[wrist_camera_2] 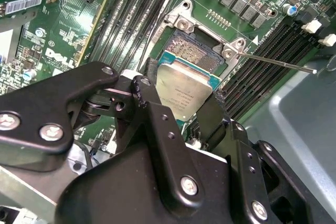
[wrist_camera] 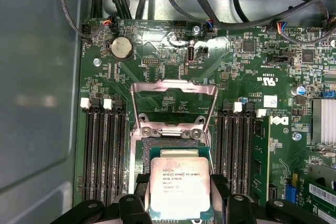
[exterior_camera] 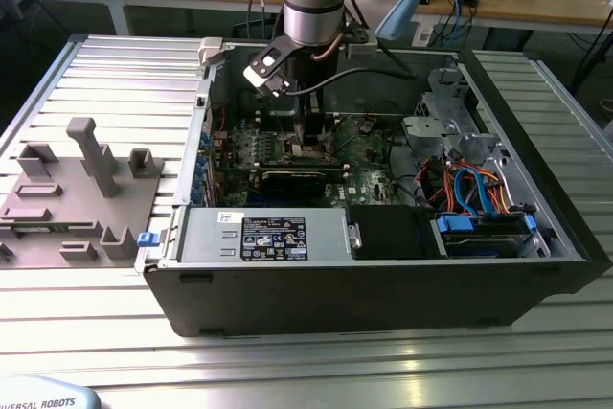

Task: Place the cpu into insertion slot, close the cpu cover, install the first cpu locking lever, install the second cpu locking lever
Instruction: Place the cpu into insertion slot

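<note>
Your black two-finger gripper (wrist_camera: 177, 195) pinches the flat square silver-grey cpu (wrist_camera: 179, 182) by its edges, partly over the dark silver-rimmed insertion slot (wrist_camera_2: 195, 51). The thin silver metal cpu cover (wrist_camera: 173, 84) stands flipped open.

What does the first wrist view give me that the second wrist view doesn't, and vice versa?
First wrist view: the cpu cover's full frame, raised open behind the insertion slot, and a coin cell battery. Second wrist view: a thin metal lever jutting out beside that slot. Both wrist views: the gripper holding the cpu over the slot.
</note>
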Robot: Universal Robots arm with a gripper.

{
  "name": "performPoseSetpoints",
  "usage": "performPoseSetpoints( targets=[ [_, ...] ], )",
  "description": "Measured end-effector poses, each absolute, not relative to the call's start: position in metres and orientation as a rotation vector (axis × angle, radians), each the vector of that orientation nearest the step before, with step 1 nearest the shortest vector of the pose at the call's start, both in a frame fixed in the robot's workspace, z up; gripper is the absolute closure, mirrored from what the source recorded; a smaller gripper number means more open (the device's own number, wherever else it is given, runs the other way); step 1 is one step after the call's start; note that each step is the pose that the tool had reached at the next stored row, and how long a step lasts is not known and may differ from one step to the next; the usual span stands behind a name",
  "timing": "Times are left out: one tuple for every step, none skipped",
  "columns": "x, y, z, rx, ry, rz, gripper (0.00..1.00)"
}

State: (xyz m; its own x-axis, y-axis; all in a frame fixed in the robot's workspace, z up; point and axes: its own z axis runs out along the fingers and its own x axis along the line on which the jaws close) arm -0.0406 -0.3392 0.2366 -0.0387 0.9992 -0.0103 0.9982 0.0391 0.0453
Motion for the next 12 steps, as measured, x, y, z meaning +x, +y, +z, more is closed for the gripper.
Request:
performPoseSetpoints(
  targets=[
    [-0.0406,-0.3392,0.2364,2.151,2.236,0.040,0.46],
    [-0.0406,-0.3391,0.2362,2.151,2.236,0.040,0.46],
    [-0.0406,-0.3391,0.2362,2.151,2.236,0.040,0.46],
    [-0.0406,-0.3391,0.2355,2.151,2.236,0.040,0.46],
    [-0.0406,-0.3391,0.2349,2.151,2.236,0.040,0.46],
    [-0.0406,-0.3391,0.2348,2.151,2.236,0.040,0.46],
    [-0.0406,-0.3391,0.2346,2.151,2.236,0.040,0.46],
    [-0.0406,-0.3391,0.2340,2.151,2.236,0.040,0.46],
    [-0.0406,-0.3391,0.2336,2.151,2.236,0.040,0.46],
    [-0.0406,-0.3391,0.2331,2.151,2.236,0.040,0.46],
    [-0.0406,-0.3391,0.2328,2.151,2.236,0.040,0.46],
    [-0.0406,-0.3391,0.2321,2.151,2.235,0.040,0.46]
  ],
)
